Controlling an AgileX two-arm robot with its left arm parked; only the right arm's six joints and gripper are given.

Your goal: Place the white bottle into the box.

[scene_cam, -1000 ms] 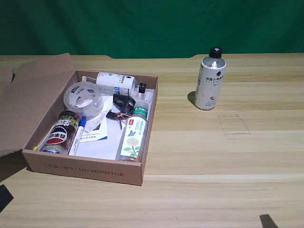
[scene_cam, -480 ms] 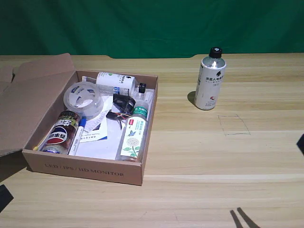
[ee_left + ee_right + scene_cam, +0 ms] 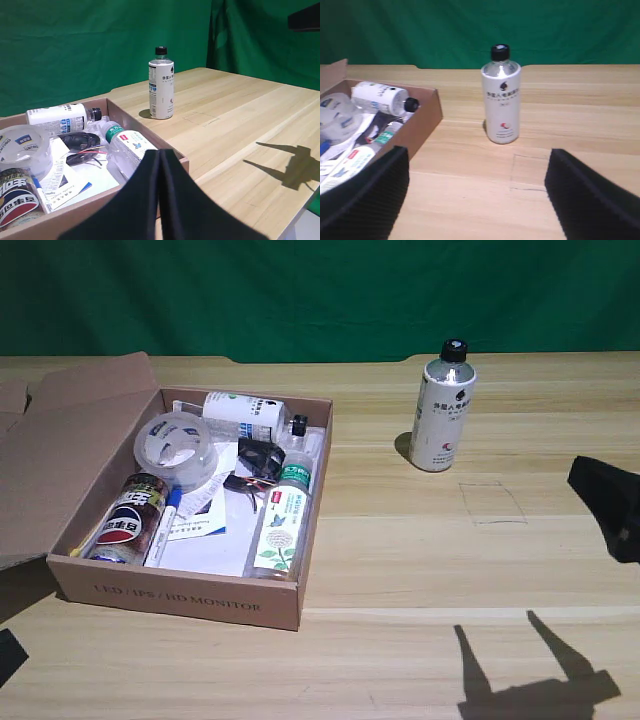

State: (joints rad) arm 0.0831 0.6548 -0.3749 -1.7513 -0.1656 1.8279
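The white bottle (image 3: 443, 410) with its black cap stands upright on the wooden table, to the exterior view's right of the box (image 3: 316, 502); it also shows in the left wrist view (image 3: 161, 85). In the right wrist view the bottle (image 3: 501, 102) stands ahead of my right gripper (image 3: 477, 167), whose fingers (image 3: 375, 190) are spread wide, open and holding nothing. Part of that gripper (image 3: 608, 502) juts in at the exterior view's right edge, well short of the bottle. The box (image 3: 427, 119) is open, its flap (image 3: 60, 440) folded out.
Inside the box lie a tape roll (image 3: 176, 448), a cola can (image 3: 128, 520), a green-capped bottle (image 3: 280, 522), a white bottle with blue marks (image 3: 245, 416), a pen and papers. A pencilled rectangle (image 3: 492, 502) marks the table near the bottle. The parked left gripper (image 3: 160, 200) sits at the exterior view's bottom-left edge, clear of the box.
My right gripper has come into the exterior view from the right edge, and its forked shadow has grown across the table's front. The bottle and box have not moved.
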